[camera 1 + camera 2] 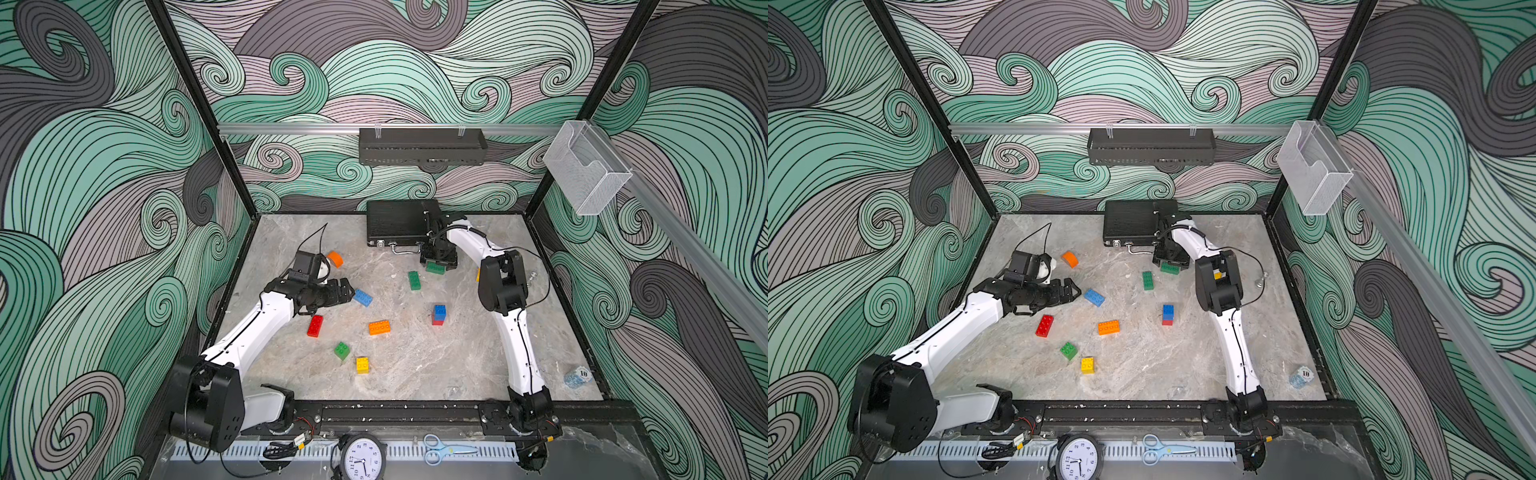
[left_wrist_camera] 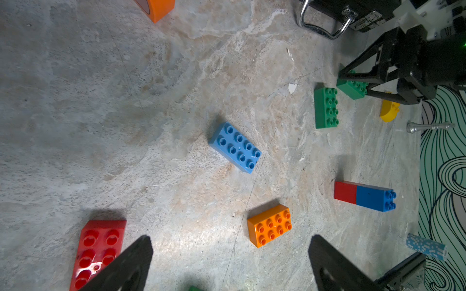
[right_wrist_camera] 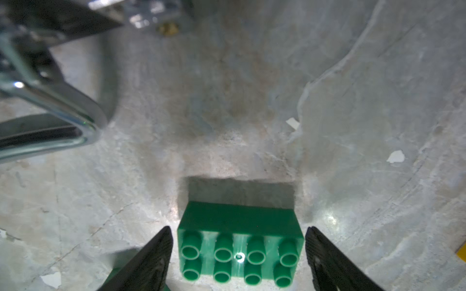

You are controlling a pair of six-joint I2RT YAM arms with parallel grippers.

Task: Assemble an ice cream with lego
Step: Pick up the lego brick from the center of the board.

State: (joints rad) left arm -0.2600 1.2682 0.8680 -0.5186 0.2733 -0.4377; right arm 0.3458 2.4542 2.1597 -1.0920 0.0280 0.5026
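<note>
Lego bricks lie scattered on the marble table. My right gripper [image 1: 437,263] [image 3: 239,252] is low over a green oblong brick [image 3: 239,219] [image 1: 434,268]. Its fingers stand at the brick's two short ends with narrow gaps, and the brick rests on the table. My left gripper [image 1: 347,291] [image 2: 230,241] hovers wide open and empty, next to a blue oblong brick [image 1: 362,298] [image 2: 235,147]. Also on the table are a red oblong [image 1: 315,326], an orange oblong [image 1: 379,327], a second green oblong [image 1: 414,280], a blue-on-red stack [image 1: 439,314], a green square [image 1: 342,350], a yellow square [image 1: 362,365], an orange half-round [image 1: 335,259] and a yellow half-round [image 2: 389,110].
A black briefcase [image 1: 397,224] lies at the back, its chrome handle [image 3: 63,100] close beside my right gripper. A small metal piece [image 2: 428,126] lies near the right wall. A stack of blue chips [image 1: 577,377] stands front right. A clock [image 1: 362,457] and scissors [image 1: 440,449] sit past the front rail.
</note>
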